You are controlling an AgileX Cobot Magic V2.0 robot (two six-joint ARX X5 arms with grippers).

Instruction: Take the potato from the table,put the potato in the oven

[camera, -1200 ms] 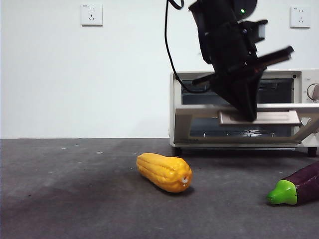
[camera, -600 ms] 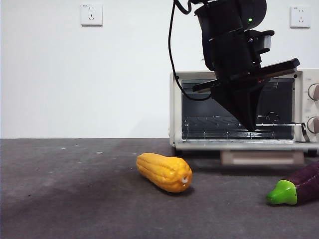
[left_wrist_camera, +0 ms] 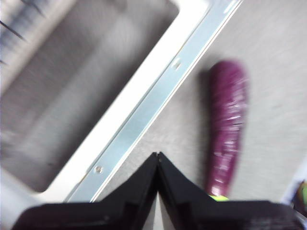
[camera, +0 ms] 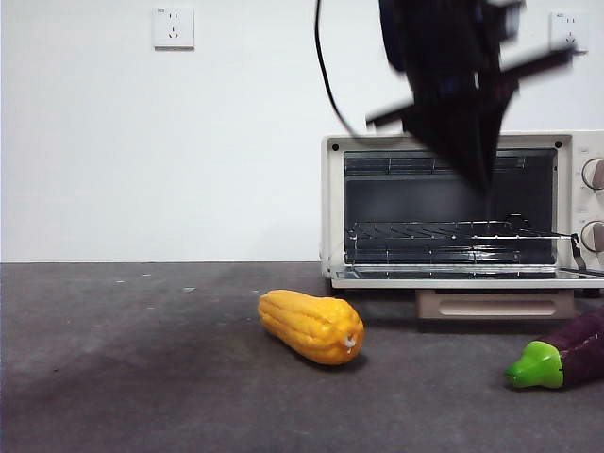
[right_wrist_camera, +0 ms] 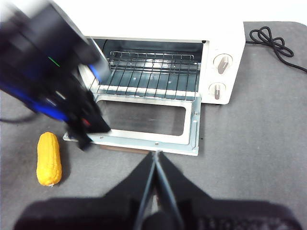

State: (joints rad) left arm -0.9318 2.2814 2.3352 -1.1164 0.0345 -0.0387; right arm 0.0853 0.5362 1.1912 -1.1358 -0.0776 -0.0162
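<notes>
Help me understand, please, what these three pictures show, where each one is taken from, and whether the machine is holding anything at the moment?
This is a robot with two arms at a dark grey table; each arm ends in a gripper of two black jaws.

One picture looks level across the table from a low camera in front. The other two come from cameras on the arms' wrists, looking down past their own jaws.

The left gripper, the dark blurred shape above the oven in the front view, hangs over the oven's lowered door, jaws shut and empty. The right gripper waits in front of the oven, also shut and empty.

On the table stand a cream oven, door open and rack bare, a yellow cob and a purple eggplant. No potato appears in any picture.
</notes>
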